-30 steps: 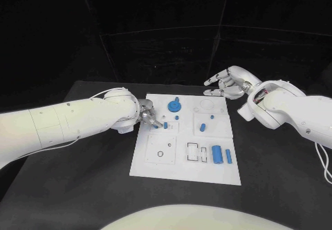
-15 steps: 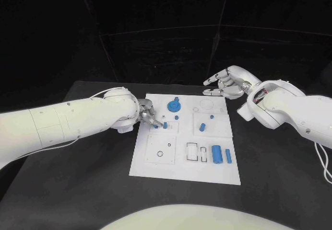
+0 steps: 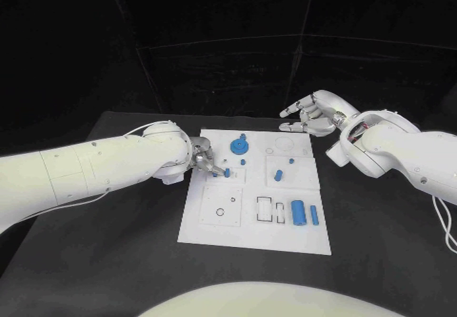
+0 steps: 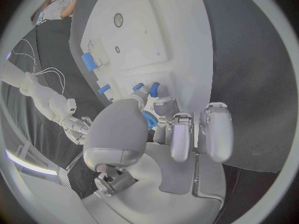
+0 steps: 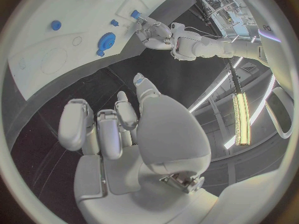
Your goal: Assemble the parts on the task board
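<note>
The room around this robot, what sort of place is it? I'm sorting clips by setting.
Probably a robotics lab or test cell: a black table against dark walls, a white task board with small blue parts, and two white arms ending in a left hand and right hand.

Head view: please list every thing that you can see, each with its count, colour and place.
table: one, black, under everything.
task board: one, white, middle of the table.
gear: one, blue, far part of the board.
small peg: one, blue, just nearer than the gear.
short pins: two, blue, middle right of the board.
cylinders: two, blue, side by side at the board's near right.
left hand: one, silver, fingers on a blue part at the board's left edge.
right hand: one, silver, raised beyond the board's far right corner, holding nothing.
</note>
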